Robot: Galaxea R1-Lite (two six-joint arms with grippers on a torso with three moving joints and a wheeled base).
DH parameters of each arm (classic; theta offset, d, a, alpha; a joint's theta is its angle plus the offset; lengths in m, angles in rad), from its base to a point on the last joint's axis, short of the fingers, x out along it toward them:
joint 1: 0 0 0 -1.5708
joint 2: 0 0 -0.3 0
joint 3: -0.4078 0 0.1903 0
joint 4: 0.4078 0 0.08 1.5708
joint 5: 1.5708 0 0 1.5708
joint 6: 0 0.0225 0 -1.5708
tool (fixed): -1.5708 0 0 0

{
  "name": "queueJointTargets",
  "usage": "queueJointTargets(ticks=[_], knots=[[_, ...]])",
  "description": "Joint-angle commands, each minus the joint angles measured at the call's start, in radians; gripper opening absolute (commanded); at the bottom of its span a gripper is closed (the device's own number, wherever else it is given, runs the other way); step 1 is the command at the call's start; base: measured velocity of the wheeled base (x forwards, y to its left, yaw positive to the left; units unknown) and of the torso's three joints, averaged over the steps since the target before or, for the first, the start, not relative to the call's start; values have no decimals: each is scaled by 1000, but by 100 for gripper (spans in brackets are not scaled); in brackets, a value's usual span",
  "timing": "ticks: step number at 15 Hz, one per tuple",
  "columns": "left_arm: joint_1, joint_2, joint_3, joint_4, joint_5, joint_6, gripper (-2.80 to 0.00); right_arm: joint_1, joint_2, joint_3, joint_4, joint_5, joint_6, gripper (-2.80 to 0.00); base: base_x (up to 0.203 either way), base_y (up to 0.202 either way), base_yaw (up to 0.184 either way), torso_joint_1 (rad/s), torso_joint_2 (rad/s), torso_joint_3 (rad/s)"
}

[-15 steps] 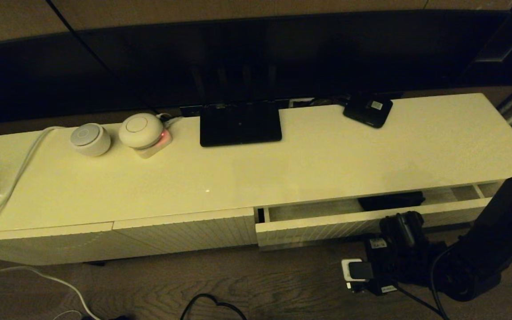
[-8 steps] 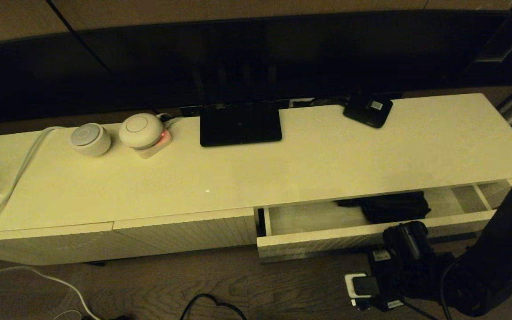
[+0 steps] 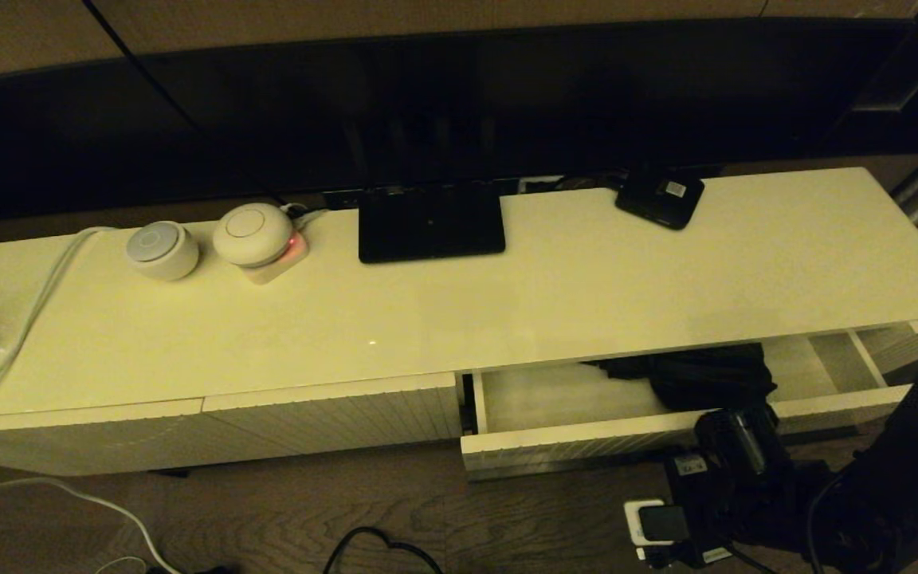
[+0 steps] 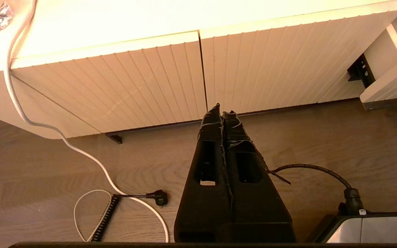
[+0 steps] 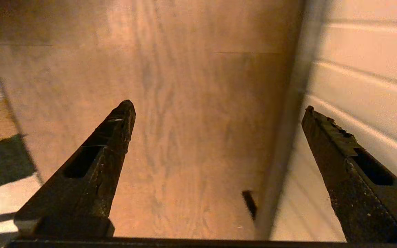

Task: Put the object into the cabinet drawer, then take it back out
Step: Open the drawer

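The cabinet drawer [image 3: 570, 442] stands pulled out at the right of the cream cabinet, its pale inside showing. The black folding umbrella [image 3: 706, 375] lies inside it towards the right, partly under the cabinet top. My right gripper [image 5: 219, 105] is open and low against the drawer's ribbed front [image 5: 364, 86], one finger over that front and the other over the wooden floor, with nothing between them. In the head view only its wrist [image 3: 734, 446] shows, in front of the drawer. My left gripper [image 4: 222, 109] is shut and empty, parked low before the closed ribbed fronts.
On the cabinet top are a small black box with a white label [image 3: 660, 198], a black screen foot [image 3: 430, 222], two round white devices [image 3: 162, 249] [image 3: 253, 233] and a white cable [image 3: 21, 319]. Plugs and cables [image 3: 650, 522] lie on the floor before the closed fronts.
The drawer has slid further out towards me, uncovering more of the umbrella and the drawer's inside. My right arm has drawn back along with the drawer front.
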Motion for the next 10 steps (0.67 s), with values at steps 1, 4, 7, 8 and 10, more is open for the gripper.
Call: queueJointTargets(ticks=[1,4,7,8,10], knots=[[0,0,3,0,0,0,-280,0,-38,9,-5,2,-7,0,0,0,0,0,0,0],[0,0,3,0,0,0,-280,0,-93,38,9,1,-11,-280,0,0,0,0,0,0],[0,0,3,0,0,0,-280,0,-196,87,42,2,-10,-280,0,0,0,0,0,0],[0,0,3,0,0,0,-280,0,-246,104,62,2,-8,-280,0,0,0,0,0,0],[0,0,3,0,0,0,-280,-2,-373,135,118,1,6,-280,0,0,0,0,0,0]])
